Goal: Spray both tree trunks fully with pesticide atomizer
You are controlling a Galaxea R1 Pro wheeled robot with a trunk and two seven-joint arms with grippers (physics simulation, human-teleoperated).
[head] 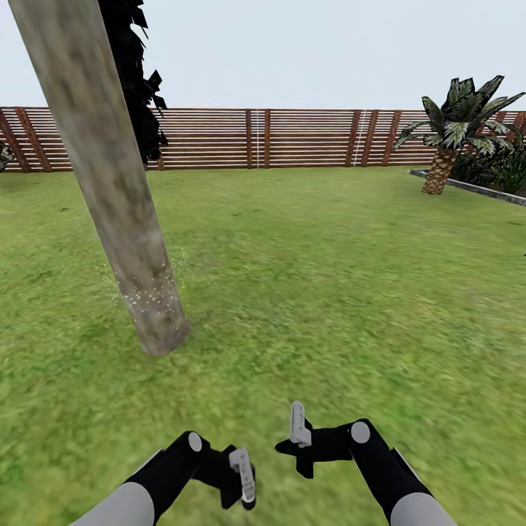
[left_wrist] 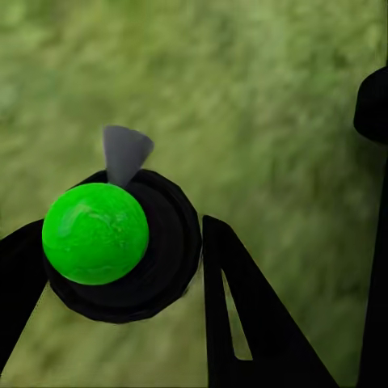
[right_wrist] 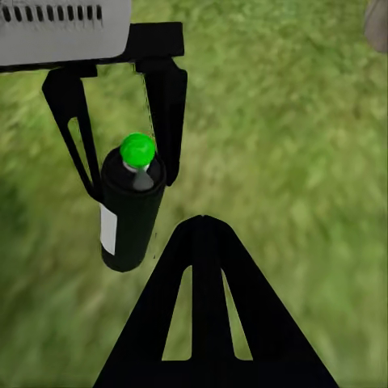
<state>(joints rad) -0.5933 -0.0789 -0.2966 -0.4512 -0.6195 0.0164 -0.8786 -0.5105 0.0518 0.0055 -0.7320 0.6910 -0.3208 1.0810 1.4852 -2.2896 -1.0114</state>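
Flat, even daylight under a pale overcast sky (head: 307, 44), no clear light direction, no glare, hardly any cast shadows. Grass (head: 329, 292) is smeared and soft w/ low-res texture, esp. in both wrist views; fence (head: 307, 139) and tree trunk (head: 117, 183) look sharper. Black robot parts render as near-featureless silhouettes.

One tree trunk (head: 109, 183), one palm (head: 456, 128), one atomizer (right_wrist: 129, 214), two grippers.

The black atomizer (right_wrist: 129, 214) with its green cap is clamped in the left hand (right_wrist: 121, 153). White pesticide specks (head: 150, 292) dot the grey-brown trunk (head: 109, 175) near its base.
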